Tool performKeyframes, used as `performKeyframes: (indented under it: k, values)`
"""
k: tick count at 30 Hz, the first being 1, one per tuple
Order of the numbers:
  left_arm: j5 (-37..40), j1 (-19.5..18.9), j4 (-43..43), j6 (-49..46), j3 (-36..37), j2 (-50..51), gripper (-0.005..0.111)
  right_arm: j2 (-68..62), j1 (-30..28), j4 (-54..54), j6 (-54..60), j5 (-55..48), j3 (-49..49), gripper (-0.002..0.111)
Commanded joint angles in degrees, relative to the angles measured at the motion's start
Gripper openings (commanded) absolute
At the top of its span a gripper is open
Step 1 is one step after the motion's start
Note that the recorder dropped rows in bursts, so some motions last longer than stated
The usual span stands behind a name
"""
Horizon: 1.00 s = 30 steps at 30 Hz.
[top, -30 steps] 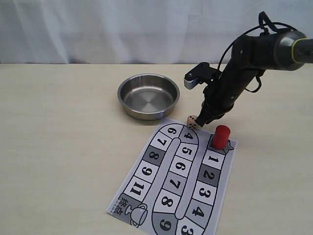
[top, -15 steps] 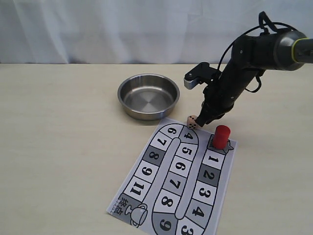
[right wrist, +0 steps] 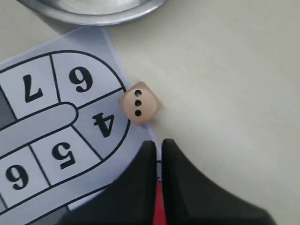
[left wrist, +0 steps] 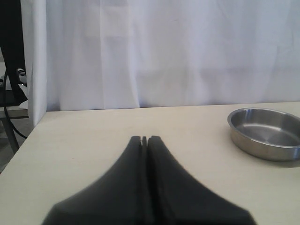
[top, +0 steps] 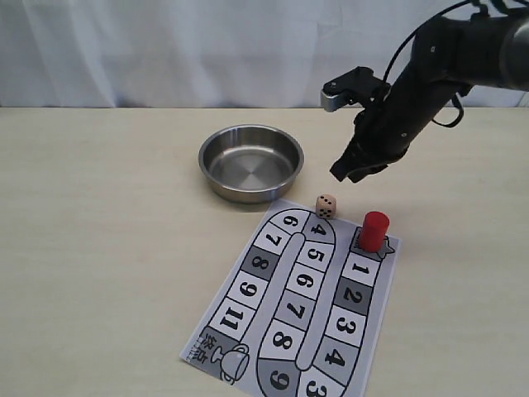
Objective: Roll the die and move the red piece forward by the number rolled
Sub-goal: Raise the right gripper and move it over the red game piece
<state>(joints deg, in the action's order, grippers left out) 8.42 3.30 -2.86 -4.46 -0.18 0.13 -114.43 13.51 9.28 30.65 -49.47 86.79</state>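
Observation:
The die [top: 326,206] rests on the table at the far edge of the game board [top: 248,289], beside square 4. In the right wrist view the die [right wrist: 139,104] shows three pips on its top face. The red piece [top: 374,231] stands upright on the board's start square, above square 1. My right gripper [top: 345,172] hangs in the air above and a little to the right of the die, its jaws shut with only a sliver between them and nothing held. Through that sliver a strip of the red piece [right wrist: 159,208] shows below the right gripper [right wrist: 158,143]. My left gripper [left wrist: 144,138] is shut and empty over bare table.
A steel bowl [top: 248,192] stands empty on the table just behind and left of the board; its wall [left wrist: 262,152] shows in the left wrist view. A white curtain closes off the back. The left arm is outside the exterior view.
My right gripper has risen from beside the die, moving up. The die stays at the board's edge and the red piece has not moved.

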Motion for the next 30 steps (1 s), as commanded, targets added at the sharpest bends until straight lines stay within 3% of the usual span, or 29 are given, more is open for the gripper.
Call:
performKeyframes:
  k: [1, 6, 10, 13, 18, 21, 30]
  values:
    - [-0.2, 0.1, -0.3, 0.3, 0.2, -0.1, 0.000, 3.4, -0.2, 0.1, -5.7, -6.0, 0.3, 0.004]
    - [-0.2, 0.1, -0.3, 0.3, 0.2, -0.1, 0.000, 5.1, -0.2, -5.0, -14.7, -7.6, 0.3, 0.004]
    - [-0.2, 0.1, -0.3, 0.3, 0.2, -0.1, 0.000, 4.9, -0.2, -6.8, -15.7, -9.4, 0.3, 0.007]
    - [-0.2, 0.1, -0.3, 0.3, 0.2, -0.1, 0.000, 3.9, -0.2, -5.9, -16.1, -9.4, 0.2, 0.020]
    - [-0.2, 0.1, -0.3, 0.3, 0.2, -0.1, 0.000, 1.9, -0.2, -5.6, -16.4, -9.3, 0.2, 0.055]
    - [-0.2, 0.1, -0.3, 0.3, 0.2, -0.1, 0.000, 0.4, -0.2, -5.6, -16.6, -9.3, 0.2, 0.066]
    - [-0.2, 0.1, -0.3, 0.3, 0.2, -0.1, 0.000, -3.9, -0.2, -5.7, -17.3, -11.3, 0.1, 0.067]
